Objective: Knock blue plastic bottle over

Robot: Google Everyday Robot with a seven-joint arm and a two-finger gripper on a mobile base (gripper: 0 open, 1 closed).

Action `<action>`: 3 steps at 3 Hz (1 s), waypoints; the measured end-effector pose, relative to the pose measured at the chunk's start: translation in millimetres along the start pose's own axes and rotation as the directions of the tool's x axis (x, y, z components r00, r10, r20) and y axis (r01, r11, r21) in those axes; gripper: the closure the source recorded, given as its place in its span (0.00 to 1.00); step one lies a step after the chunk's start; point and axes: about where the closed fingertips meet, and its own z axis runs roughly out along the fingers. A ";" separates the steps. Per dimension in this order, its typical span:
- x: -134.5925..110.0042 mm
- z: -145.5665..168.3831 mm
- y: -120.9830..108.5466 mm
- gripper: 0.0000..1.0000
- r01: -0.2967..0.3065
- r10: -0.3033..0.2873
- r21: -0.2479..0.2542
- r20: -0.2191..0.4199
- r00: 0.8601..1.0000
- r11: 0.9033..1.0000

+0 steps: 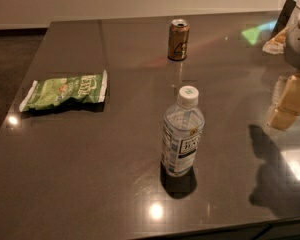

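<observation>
Camera view. Blue plastic bottle (183, 134): upright, capped, mid-table (80, 184) towards the front edge. Probably light and thin-walled, so best pushed high, near the cap. Gripper (298, 36): far right edge, well apart, whether open or closed cannot be told. Can (178, 39) behind, chip bag (65, 91) left, both well apart.

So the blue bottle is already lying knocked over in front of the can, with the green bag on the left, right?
No. The camera view shows the blue plastic bottle standing upright, cap on top. It is in front of the can, and the green bag lies on the left. The gripper is at the right edge, apart from the bottle.
</observation>
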 end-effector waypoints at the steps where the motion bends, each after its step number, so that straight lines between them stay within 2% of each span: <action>1: 0.0 0.0 0.0 0.00 0.000 0.000 0.000 0.000 1.000 1.000; 2: -5.7 -1.5 2.1 0.00 0.004 -0.004 0.005 0.021 1.000 1.000; 3: -17.4 0.6 13.5 0.00 0.023 -0.021 -0.022 0.093 0.995 0.999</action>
